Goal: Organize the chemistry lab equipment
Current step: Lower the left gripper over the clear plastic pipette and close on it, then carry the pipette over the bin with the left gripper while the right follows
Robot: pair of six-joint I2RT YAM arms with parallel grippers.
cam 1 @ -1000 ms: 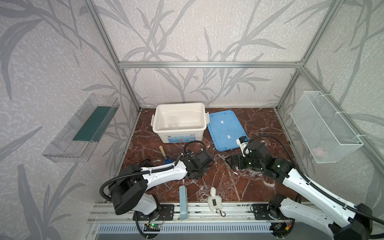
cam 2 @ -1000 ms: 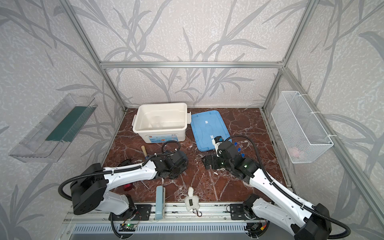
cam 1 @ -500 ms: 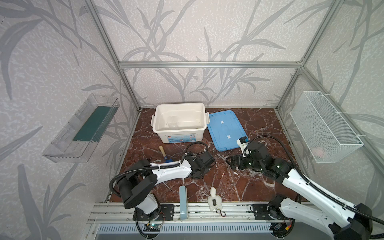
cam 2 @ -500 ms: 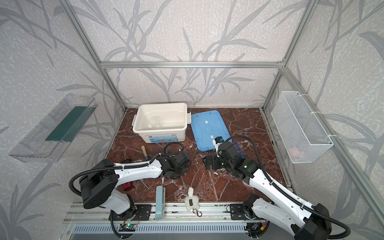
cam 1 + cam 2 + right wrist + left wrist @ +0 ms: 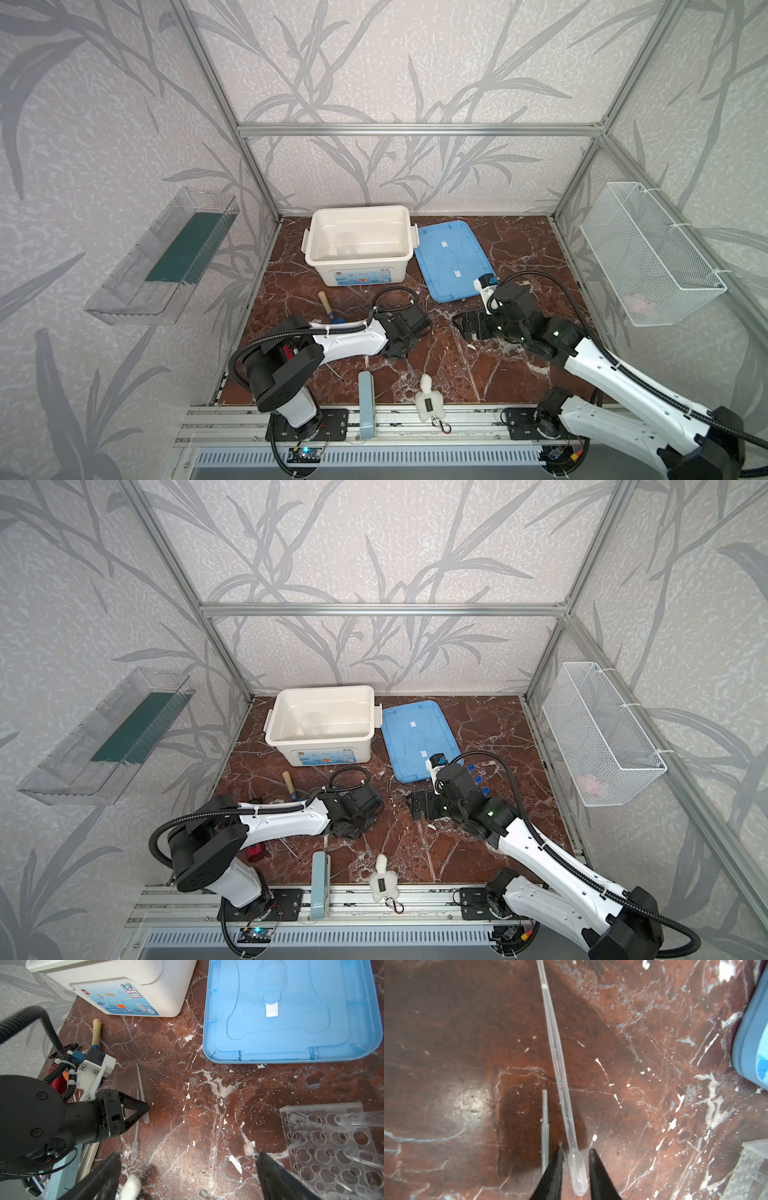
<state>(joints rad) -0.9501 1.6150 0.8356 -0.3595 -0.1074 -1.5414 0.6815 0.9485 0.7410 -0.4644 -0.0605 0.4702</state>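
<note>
top views, arms: I am seeing the left gripper [image 5: 400,351] pointing down at the marble table [image 5: 519,249], with its jaws hiding under the wrist. The right gripper [image 5: 465,330] is hanging nearby, spread wide and empty.
top views, containers: The white bin [image 5: 361,270] is standing lidless with a faint clear beaker [image 5: 345,247] inside. The blue lid [image 5: 449,257] is lying flat beside it. The wire basket [image 5: 648,249] is holding something pale pink that I cannot name, and the clear wall tray [image 5: 137,291] is carrying a green liner.
left wrist, grip: The jaws are standing narrow on either side of the transfer pipette [image 5: 558,1068] bulb. A sliver of gap is showing on each side, so nothing is being pinched yet.
left wrist, risk: I am judging that the soft bulb could squirt out sideways under a squeeze. The second pipette [image 5: 544,1126], lying just beside one finger, could get dragged along.
right wrist, risk: I am expecting the long thin stem to snag the bin rim if the pipette is carried level.
right wrist, containers: The tube rack [image 5: 324,1142] is lying beside the spread right fingers, with clear tubes [image 5: 353,1120] across it. I cannot tell whether they are seated in its holes.
</note>
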